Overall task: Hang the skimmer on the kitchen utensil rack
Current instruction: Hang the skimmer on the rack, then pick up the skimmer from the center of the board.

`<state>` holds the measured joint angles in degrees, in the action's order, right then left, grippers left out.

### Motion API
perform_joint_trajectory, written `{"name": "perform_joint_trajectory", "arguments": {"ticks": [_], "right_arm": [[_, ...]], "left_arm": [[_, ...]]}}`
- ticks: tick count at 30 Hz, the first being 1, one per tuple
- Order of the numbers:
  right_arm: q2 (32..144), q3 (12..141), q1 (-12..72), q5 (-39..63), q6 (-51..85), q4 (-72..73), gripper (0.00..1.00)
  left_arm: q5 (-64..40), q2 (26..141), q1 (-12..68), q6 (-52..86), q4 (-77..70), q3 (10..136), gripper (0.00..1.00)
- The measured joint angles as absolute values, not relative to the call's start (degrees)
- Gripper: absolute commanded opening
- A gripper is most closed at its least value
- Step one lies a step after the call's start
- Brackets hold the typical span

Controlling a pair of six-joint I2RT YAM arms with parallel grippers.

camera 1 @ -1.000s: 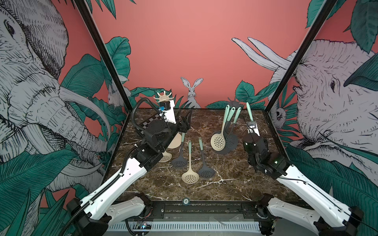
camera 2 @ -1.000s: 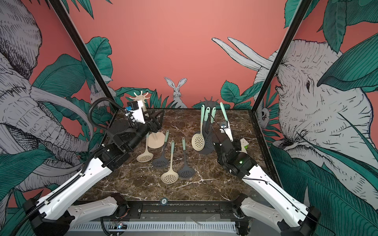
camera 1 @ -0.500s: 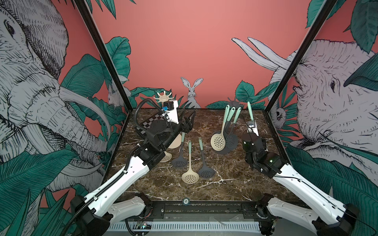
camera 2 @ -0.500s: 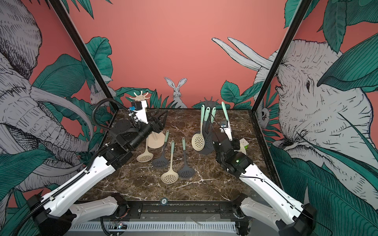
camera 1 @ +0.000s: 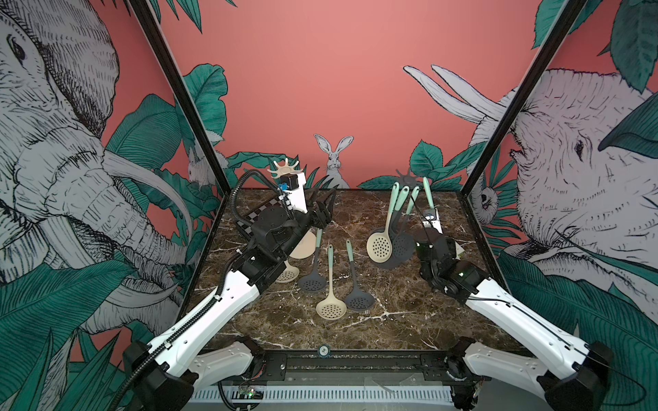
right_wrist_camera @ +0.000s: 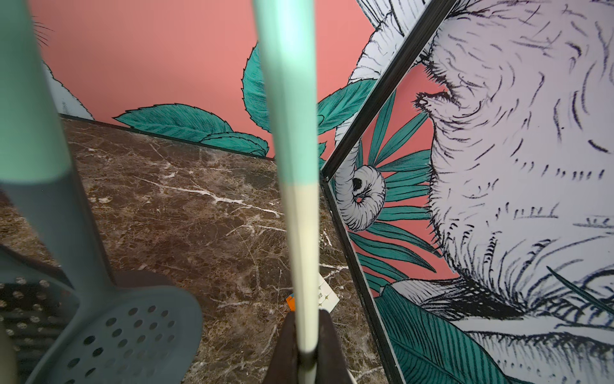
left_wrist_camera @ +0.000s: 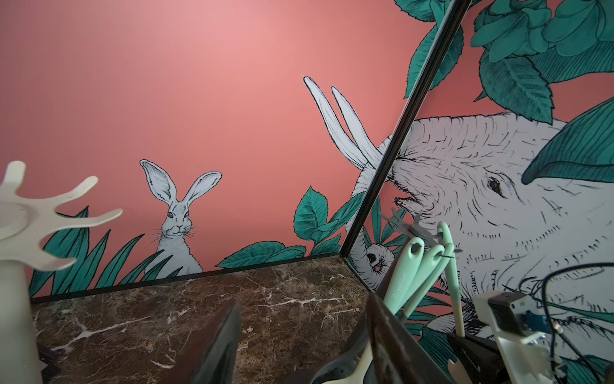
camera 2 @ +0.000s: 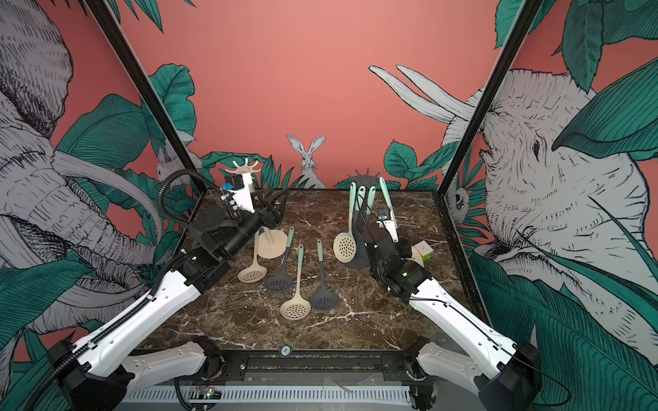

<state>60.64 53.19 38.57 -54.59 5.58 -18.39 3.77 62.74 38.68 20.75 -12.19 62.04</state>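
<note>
I'm steering the skimmer [right_wrist_camera: 289, 99] so its handle hole meets a dark rack [camera 1: 406, 176] prong — right gripper [right_wrist_camera: 305, 332] pinching the shaft, left gripper [camera 1: 324, 204] half-open, empty.

In the right wrist view the held skimmer [right_wrist_camera: 292, 133] is blurred. Its handle end is cut off by the picture's edge, and its head is out of sight past the right gripper [right_wrist_camera: 306, 335]. Beside it a dark skimmer [right_wrist_camera: 133, 332] is also blurred and runs off the edges. In the left wrist view the cream rack [left_wrist_camera: 20, 212] is cut at the edge, and the left gripper [left_wrist_camera: 304, 302] shows only 2 blurred fingers [left_wrist_camera: 216, 345]. In a top view the right arm [camera 2: 445, 302] hides part of a small cube [camera 2: 423, 249]. In a top view the left arm [camera 1: 228, 295] covers most of a checkered board [camera 1: 257, 214].
</note>
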Motion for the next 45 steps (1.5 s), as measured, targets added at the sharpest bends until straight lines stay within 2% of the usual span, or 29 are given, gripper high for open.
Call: {"name": "perform_joint_trajectory", "arguments": {"ticks": [18, 23, 30, 36, 45], "right_arm": [[60.1, 50.5, 38.5, -49.2, 6.1, -15.6, 0.0], [59.3, 50.1, 38.5, -48.0, 7.6, -15.9, 0.19], [54.9, 49.7, 38.3, -46.2, 9.1, -19.3, 0.39], [49.3, 49.7, 38.3, -44.3, 11.1, -22.6, 0.43], [41.5, 51.7, 38.3, -39.6, 14.2, -27.4, 0.44]], "left_arm": [[3.0, 62.8, 38.1, 21.3, -12.5, 61.3, 0.62], [2.8, 62.8, 38.1, 21.4, -12.4, 61.3, 0.62], [2.0, 62.8, 38.1, 21.4, -12.4, 61.4, 0.64], [-0.7, 63.0, 38.1, 21.4, -10.6, 64.7, 0.66], [-5.7, 62.5, 38.1, 23.3, -4.5, 76.1, 0.67]]}}
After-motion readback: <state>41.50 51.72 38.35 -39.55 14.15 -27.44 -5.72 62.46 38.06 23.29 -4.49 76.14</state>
